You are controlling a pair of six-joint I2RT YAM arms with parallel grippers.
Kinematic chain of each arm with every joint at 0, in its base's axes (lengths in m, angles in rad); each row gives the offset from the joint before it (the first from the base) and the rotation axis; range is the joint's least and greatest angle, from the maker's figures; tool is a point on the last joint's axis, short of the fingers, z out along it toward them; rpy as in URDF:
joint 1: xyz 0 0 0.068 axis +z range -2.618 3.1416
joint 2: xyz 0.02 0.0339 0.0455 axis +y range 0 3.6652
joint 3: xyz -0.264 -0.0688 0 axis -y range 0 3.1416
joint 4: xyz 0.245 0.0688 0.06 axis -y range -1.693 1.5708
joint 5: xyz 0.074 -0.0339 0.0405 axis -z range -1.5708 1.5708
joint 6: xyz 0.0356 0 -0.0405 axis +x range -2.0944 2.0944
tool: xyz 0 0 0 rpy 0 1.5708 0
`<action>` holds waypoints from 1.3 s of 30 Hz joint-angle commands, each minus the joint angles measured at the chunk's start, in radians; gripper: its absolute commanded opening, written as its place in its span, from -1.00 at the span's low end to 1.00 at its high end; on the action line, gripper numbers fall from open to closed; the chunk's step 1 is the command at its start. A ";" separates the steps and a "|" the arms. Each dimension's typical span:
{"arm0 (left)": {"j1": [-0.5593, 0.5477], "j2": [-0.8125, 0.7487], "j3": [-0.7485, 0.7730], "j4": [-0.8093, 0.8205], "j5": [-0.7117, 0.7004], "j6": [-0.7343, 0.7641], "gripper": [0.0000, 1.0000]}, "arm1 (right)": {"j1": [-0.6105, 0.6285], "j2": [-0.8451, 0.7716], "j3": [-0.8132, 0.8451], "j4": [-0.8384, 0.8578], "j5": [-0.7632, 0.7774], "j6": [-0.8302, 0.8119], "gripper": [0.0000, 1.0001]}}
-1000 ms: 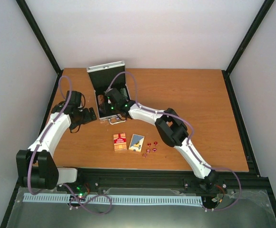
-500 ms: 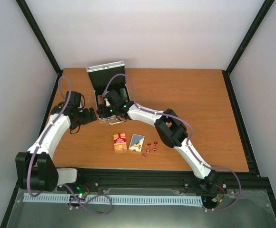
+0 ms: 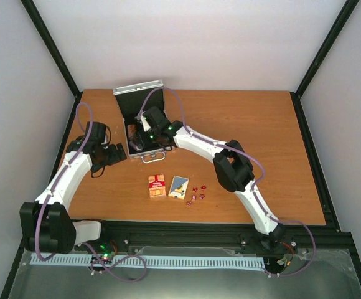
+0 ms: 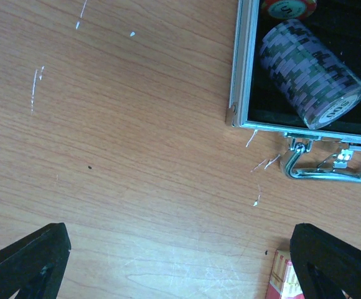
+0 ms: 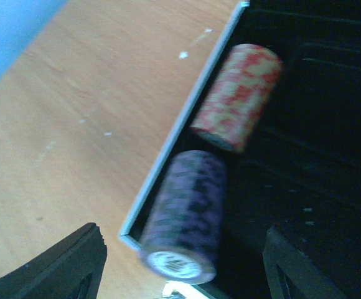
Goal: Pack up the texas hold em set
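The chip-stowing step looks close to done. The silver briefcase [image 3: 144, 124] lies open at the far left of the tabletop [image 3: 261, 137], with its lid [image 3: 139, 89] raised. The right tool [image 5: 182, 261] hangs over the left column of the case, released, its jaws spread wider than the purple chip stack [image 5: 187, 212] lying on its side below them. A red chip stack [image 5: 236, 96] rests in the slot just beyond, also on its side (whether the other stacks are in, I cannot tell from these views). The left tool [image 4: 180, 268] hovers just left of the case near its handle [image 4: 327, 169], jaws fully apart and empty. Outside the case, on the tabletop nearer the arms, are the red card deck [image 3: 157, 186], the blue-yellow card deck [image 3: 178, 187] beside it, and the tiny red dice [image 3: 196, 193] scattered to their right. The next move probably calls for lifting the right tool clear of the case wall, then straddling a flat-lying deck across its narrow sides.
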 commanded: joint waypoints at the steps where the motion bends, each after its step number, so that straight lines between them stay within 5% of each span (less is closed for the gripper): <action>1: 0.003 -0.026 -0.010 0.000 -0.013 -0.021 0.99 | -0.020 0.062 0.116 -0.167 0.157 -0.063 0.41; 11: 0.003 -0.010 -0.012 0.002 -0.012 -0.027 0.99 | -0.021 0.112 0.156 -0.250 0.356 -0.153 0.44; 29: 0.003 -0.007 -0.022 0.015 -0.010 -0.025 0.99 | 0.021 0.087 0.160 -0.238 0.101 -0.167 0.44; 35: 0.003 -0.007 -0.022 0.017 -0.007 -0.027 1.00 | 0.021 0.067 0.153 -0.318 0.331 -0.183 0.43; 39: 0.003 -0.001 -0.018 0.017 -0.006 -0.028 1.00 | 0.021 -0.013 0.066 -0.327 0.324 -0.230 0.44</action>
